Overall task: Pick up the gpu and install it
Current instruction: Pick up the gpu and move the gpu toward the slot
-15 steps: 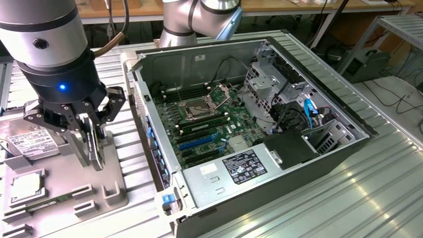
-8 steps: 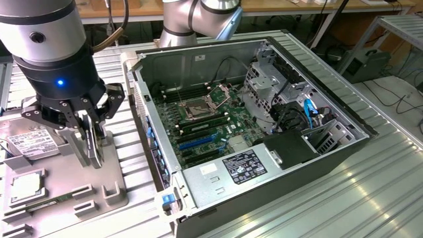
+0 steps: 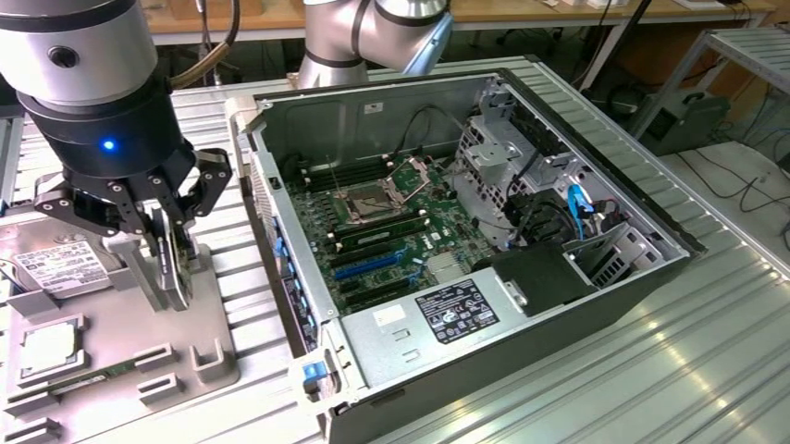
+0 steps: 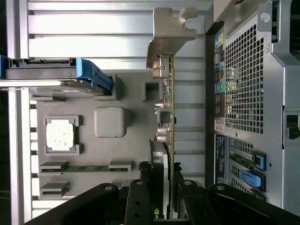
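Note:
The gpu [image 3: 177, 277] is a thin dark card standing on edge over the grey parts tray [image 3: 210, 356] at the exterior view's left, beside the open computer case [image 3: 408, 338]. My gripper [image 3: 170, 245] comes down from above and is shut on the card, one finger on each flat face. In the wrist view the gpu [image 4: 169, 108] appears edge-on, its silver bracket [image 4: 171, 28] at the end far from the gripper [image 4: 164, 190]. Whether the card still touches the tray I cannot tell. The case's motherboard [image 3: 383, 231] lies exposed, with blue expansion slots [image 3: 364, 268] toward its near side.
On the tray lie a hard drive [image 3: 55, 268], a processor [image 3: 50, 342] and a memory stick [image 3: 92, 375]. The case's perforated rear panel [image 4: 243, 93] stands close beside the card. Drive cages and cables [image 3: 556, 213] fill the case's far end. The arm's base links [image 3: 358, 37] rise behind.

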